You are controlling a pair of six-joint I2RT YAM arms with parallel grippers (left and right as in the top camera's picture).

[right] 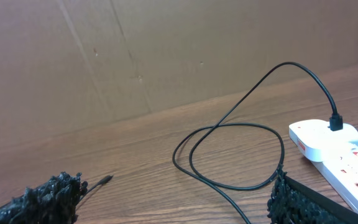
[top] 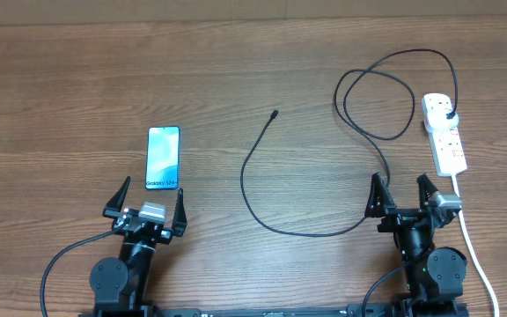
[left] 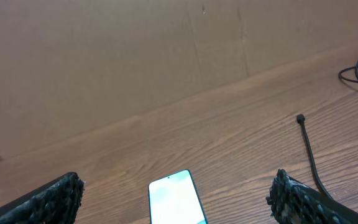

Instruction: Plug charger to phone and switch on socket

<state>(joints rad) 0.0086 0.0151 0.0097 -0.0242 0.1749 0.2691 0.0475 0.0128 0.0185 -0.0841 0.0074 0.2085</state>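
Note:
The phone (top: 163, 158) lies flat on the wooden table, its light blue screen up, just beyond my left gripper (top: 150, 196); its top end shows between the fingers in the left wrist view (left: 175, 198). The charger (top: 252, 181) is a thin black cable whose connector tip (top: 275, 114) lies free at mid-table; its plug (top: 448, 114) sits in the socket (top: 444, 132), a white power strip at the right. My right gripper (top: 403, 194) stands open in front of the cable's loops (right: 229, 155). Both grippers hold nothing.
The socket's thick white cord (top: 475, 246) runs down the right side past the right arm. The connector tip (left: 301, 118) also shows at the right of the left wrist view. A brown wall (right: 166, 50) backs the table.

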